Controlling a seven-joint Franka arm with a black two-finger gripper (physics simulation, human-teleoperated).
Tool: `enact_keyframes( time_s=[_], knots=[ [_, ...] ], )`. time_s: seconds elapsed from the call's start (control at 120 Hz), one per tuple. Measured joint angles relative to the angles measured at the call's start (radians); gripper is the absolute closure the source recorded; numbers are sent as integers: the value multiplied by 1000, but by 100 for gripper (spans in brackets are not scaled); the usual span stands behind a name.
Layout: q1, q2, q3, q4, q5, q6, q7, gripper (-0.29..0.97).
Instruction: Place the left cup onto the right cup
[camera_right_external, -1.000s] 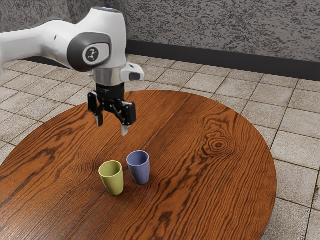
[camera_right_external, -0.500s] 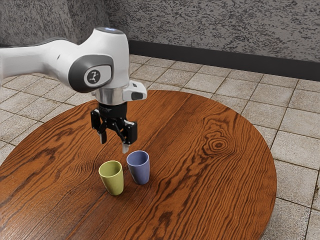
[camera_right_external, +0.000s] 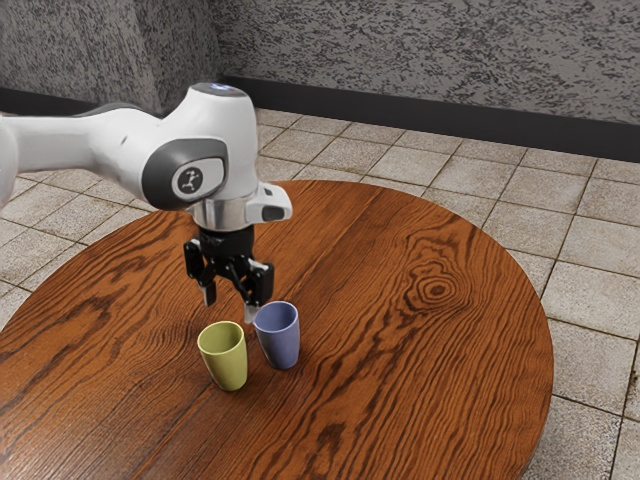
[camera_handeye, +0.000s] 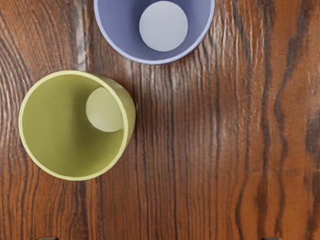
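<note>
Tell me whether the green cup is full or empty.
Empty: the wrist view looks into the green cup and shows its bare bottom.

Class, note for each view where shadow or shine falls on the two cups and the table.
Exterior view: the green cup and the purple cup cast only faint, soft shadows on the table, which shows no bright glare spot. Wrist view: both cup interiors are unevenly lit, the purple floor paler than its wall.
</note>
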Motion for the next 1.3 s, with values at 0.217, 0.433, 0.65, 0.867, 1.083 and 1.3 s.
enact_keyframes(
  time_s=[0.217, 0.433, 0.65, 0.867, 1.083, 1.3],
  knots=[
    [11, 18, 22, -21, 0, 33, 12, 18],
    [14, 45, 42, -33, 2, 67, 30, 19],
    [22, 74, 45, -37, 10, 98, 49, 19],
    [32, 94, 45, -56, 16, 128, 67, 20],
    [14, 115, 45, -56, 23, 151, 82, 21],
    [-13, 138, 44, -54, 29, 175, 94, 22]
  ],
)
